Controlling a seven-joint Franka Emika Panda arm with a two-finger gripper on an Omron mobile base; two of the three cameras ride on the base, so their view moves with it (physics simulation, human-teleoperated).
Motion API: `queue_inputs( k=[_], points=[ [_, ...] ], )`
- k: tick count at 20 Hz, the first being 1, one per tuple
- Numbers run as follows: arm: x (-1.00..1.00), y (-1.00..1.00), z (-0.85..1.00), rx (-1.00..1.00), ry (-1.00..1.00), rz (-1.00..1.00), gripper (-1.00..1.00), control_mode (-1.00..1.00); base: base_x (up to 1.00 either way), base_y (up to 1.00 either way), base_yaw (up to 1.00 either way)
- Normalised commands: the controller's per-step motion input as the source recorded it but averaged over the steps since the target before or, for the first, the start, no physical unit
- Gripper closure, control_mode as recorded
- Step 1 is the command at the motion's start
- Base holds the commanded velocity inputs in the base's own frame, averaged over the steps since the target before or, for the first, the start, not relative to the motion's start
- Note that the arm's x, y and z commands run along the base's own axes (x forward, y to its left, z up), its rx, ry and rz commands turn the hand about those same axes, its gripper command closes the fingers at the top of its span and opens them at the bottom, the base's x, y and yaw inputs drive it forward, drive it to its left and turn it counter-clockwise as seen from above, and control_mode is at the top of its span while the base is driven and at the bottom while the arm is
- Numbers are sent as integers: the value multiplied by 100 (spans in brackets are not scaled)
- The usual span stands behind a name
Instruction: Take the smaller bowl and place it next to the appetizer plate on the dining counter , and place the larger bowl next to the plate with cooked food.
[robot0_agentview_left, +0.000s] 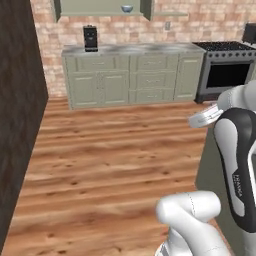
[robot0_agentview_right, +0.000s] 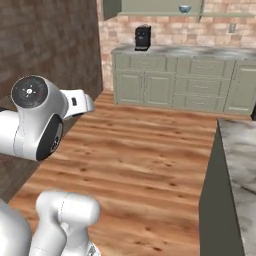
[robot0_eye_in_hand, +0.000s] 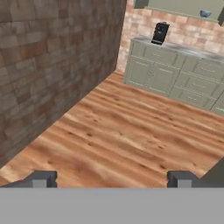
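Wooden floor spreads wide before you, running to the sage-green cabinets under a brick wall. At your right, the dining counter shows its marble edge and green flank. On the far counter stands a black coffee machine. High on the shelf sits the smaller bowl, bluish, well apart from your gripper, whose fingers stand spread wide with nothing between them.
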Motion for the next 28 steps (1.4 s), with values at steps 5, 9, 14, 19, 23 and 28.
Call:
queue_inputs(
  k=[5,9,14,19,23,28],
  points=[
    [0,0,0,0,0,0,-100,100,100,14,0],
    [0,0,0,0,0,0,-100,100,100,2,0],
    [0,0,0,0,0,0,-100,100,100,3,0],
    [0,0,0,0,0,0,-100,100,100,2,0],
    [0,0,0,0,0,0,-100,100,100,1,0],
    [0,0,0,0,0,0,-100,100,100,2,0]
  ],
)
